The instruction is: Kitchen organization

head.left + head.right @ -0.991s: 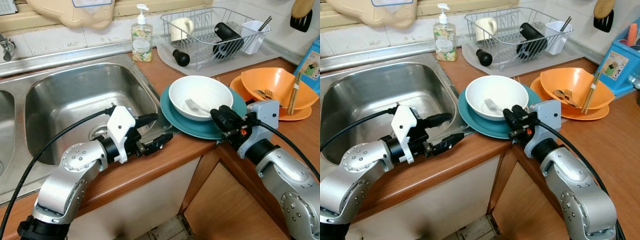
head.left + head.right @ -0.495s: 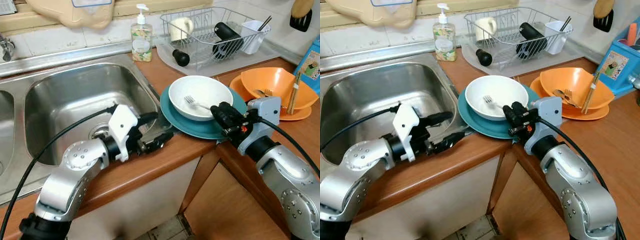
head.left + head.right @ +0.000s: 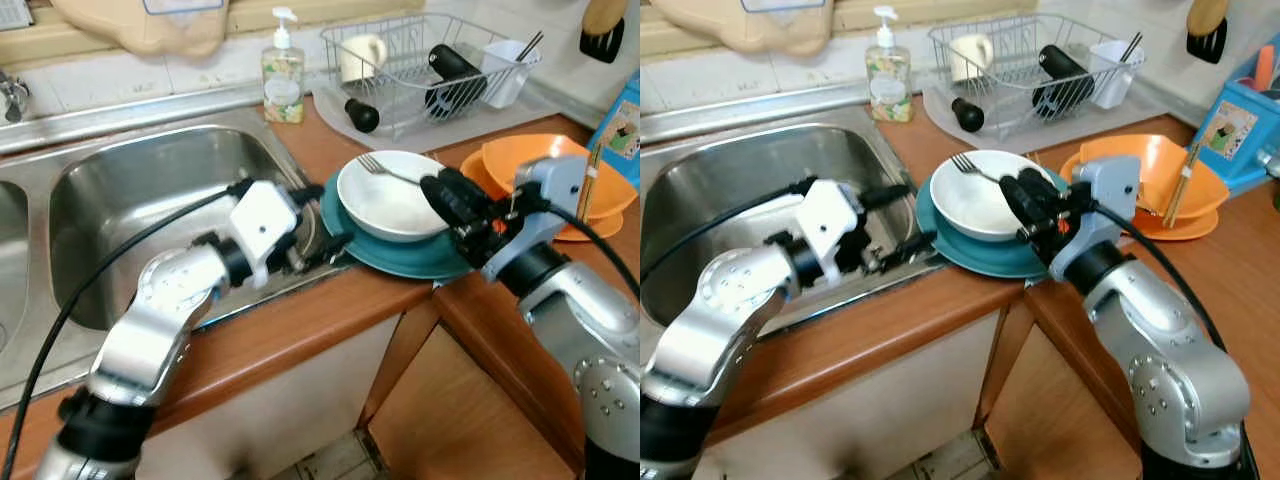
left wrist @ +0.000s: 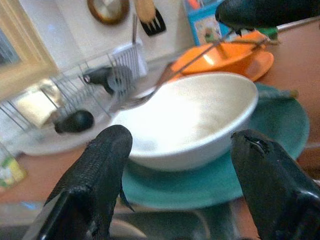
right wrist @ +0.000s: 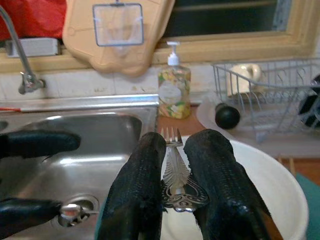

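Observation:
A white bowl (image 3: 395, 200) sits on a teal plate (image 3: 400, 255) at the counter's corner beside the sink. My right gripper (image 5: 175, 165) is shut on the handle of a silver fork (image 3: 385, 170). The fork is held above the bowl, tines pointing over its far rim. In the right wrist view the fork (image 5: 175, 172) is pinched between both black fingers (image 5: 137, 185). My left gripper (image 3: 325, 218) is open at the plate's left edge, over the sink's rim. In the left wrist view its fingers (image 4: 95, 185) stand on either side of the bowl (image 4: 190, 120), apart from it.
The steel sink (image 3: 140, 200) lies to the left. A soap bottle (image 3: 284, 80) and a dish rack (image 3: 420, 60) with a cup and utensils stand behind. Stacked orange dishes (image 3: 545, 170) with a fork and chopsticks sit on the right, by a blue box (image 3: 625, 120).
The right gripper has raised the fork from the bowl's bottom to above its rim. The left gripper has moved forward to the plate's left edge.

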Motion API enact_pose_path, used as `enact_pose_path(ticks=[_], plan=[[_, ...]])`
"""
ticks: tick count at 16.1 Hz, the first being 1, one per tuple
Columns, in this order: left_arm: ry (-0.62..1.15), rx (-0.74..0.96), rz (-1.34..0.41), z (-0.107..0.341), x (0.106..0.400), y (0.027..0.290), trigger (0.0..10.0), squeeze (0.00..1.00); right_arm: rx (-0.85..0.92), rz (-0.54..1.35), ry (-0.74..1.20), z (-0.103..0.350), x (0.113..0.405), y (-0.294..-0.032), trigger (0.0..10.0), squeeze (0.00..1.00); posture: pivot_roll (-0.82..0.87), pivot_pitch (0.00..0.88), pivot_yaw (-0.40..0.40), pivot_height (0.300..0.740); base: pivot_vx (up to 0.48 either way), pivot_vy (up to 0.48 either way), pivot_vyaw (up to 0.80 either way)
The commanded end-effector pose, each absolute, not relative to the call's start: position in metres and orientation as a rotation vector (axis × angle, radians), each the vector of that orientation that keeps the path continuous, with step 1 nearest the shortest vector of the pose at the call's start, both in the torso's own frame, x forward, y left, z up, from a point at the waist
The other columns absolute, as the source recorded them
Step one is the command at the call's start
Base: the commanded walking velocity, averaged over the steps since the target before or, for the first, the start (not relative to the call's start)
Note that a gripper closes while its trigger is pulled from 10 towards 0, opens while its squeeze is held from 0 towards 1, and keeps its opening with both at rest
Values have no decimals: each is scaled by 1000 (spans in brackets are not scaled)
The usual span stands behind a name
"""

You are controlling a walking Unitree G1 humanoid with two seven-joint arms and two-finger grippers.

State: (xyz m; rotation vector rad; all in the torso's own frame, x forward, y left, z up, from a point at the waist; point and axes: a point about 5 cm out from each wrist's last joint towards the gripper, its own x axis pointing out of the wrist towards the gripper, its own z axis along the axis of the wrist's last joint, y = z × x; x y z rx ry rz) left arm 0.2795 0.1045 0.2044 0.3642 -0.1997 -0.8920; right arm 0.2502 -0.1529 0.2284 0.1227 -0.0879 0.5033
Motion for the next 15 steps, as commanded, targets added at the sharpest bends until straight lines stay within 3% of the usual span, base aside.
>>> enact_pose_path(ticks=[1, 4, 5, 7, 8, 15], plan=[[-227, 395, -882, 208, 283, 102, 10000, 0, 120, 520, -108, 234, 249, -153, 0, 0, -212, 0, 15, 740, 0, 0, 0], [-325, 557, -898, 218, 293, 90, 10000, 0, 122, 607, -106, 238, 251, -143, 0, 0, -202, 0, 10, 740, 0, 0, 0], [-335, 574, -904, 219, 294, 89, 7490, 0, 123, 623, -106, 239, 251, -140, 0, 0, -192, 0, 0, 740, 0, 0, 0], [-366, 607, -904, 222, 298, 85, 1176, 0, 127, 661, -110, 241, 253, -134, 0, 0, -185, 0, -11, 740, 0, 0, 0], [-374, 622, -900, 223, 299, 84, 0, 0, 128, 680, -111, 242, 253, -131, 0, 0, -181, 0, -17, 740, 0, 0, 0], [-411, 710, -838, 223, 310, 84, 0, 0, 119, 750, -91, 240, 254, -119, 0, 0, -175, 0, -29, 740, 0, 0, 0]])
